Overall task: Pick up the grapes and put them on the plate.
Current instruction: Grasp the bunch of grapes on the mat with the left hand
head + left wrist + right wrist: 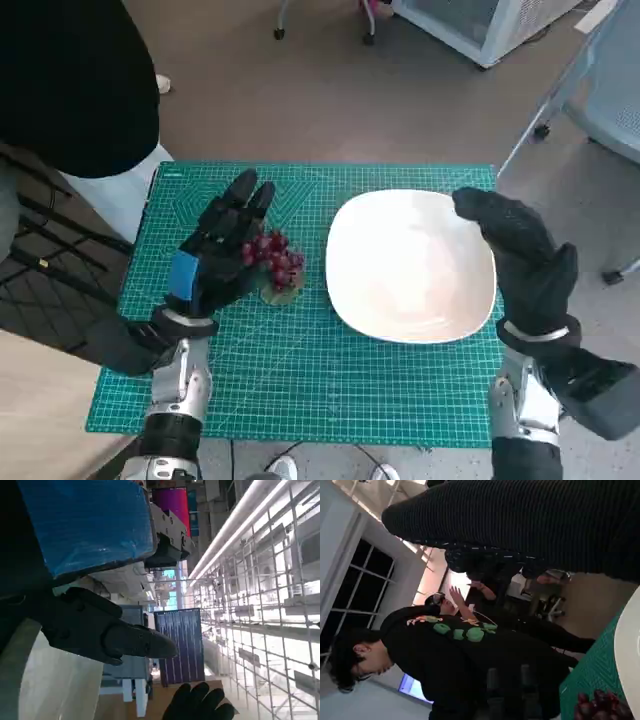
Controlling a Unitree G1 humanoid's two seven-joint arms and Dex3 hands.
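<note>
- Left robot hand (222, 250): it lies over the near-left side of the grapes (277, 262), fingers stretched out toward the far edge of the mat and apart, nothing gripped; judged to be at the reach-and-grasp step
- Right robot hand (520, 255): it hovers over the right rim of the plate (345, 290), fingers loosely extended, holding nothing; it appears idle in this step
- Advice for the grasp: the fingers should curl round the bunch from the left and from above, closing gently on the cluster as a whole, since single berries may tear off or roll; lift straight up before carrying toward the plate
- Risk: pushing sideways could slide the bunch across the green cutting mat (300, 370) rather than seat it in the palm
- Grapes: a small dark red bunch, berries tightly clustered, with what looks like a greenish leaf or stem beneath; it rests on the mat covering the desk, just left of the plate and apart from it
- Plate: white, rounded-square, nothing on it; placement not yet done
</note>
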